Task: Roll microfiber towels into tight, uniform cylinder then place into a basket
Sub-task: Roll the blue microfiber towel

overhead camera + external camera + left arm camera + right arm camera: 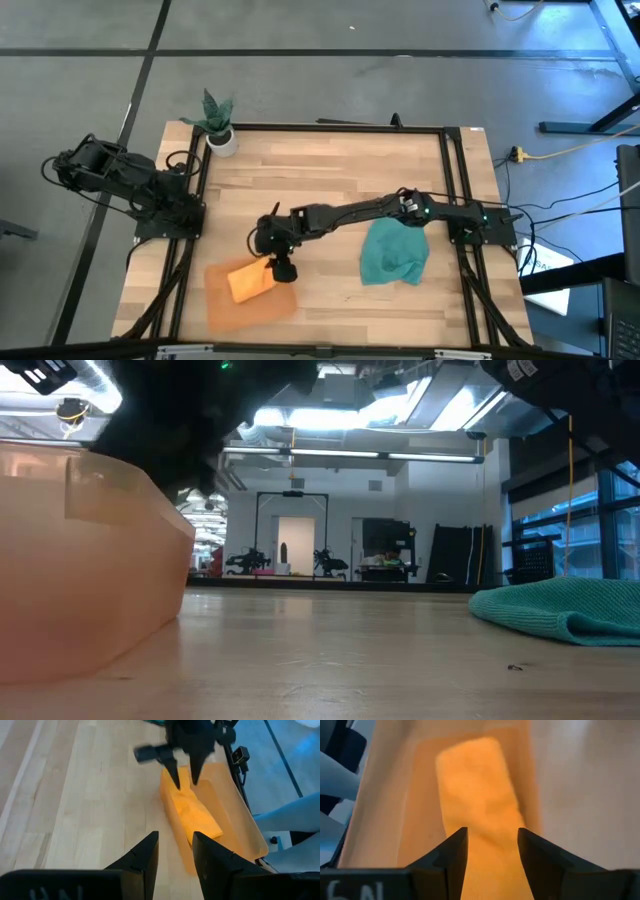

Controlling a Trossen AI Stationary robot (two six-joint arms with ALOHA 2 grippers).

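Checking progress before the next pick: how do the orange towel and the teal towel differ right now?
The orange towel is rolled into a compact block; the teal towel lies crumpled and loose. The orange one rests in the basket beneath the open right gripper; the teal one sits on the bare table. Both are soft cloth.

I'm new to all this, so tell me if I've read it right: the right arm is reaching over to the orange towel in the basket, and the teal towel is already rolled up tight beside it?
Not quite. The right gripper is at the orange towel in the basket, but the teal towel is not rolled: the high view shows it lying loosely crumpled on the table.
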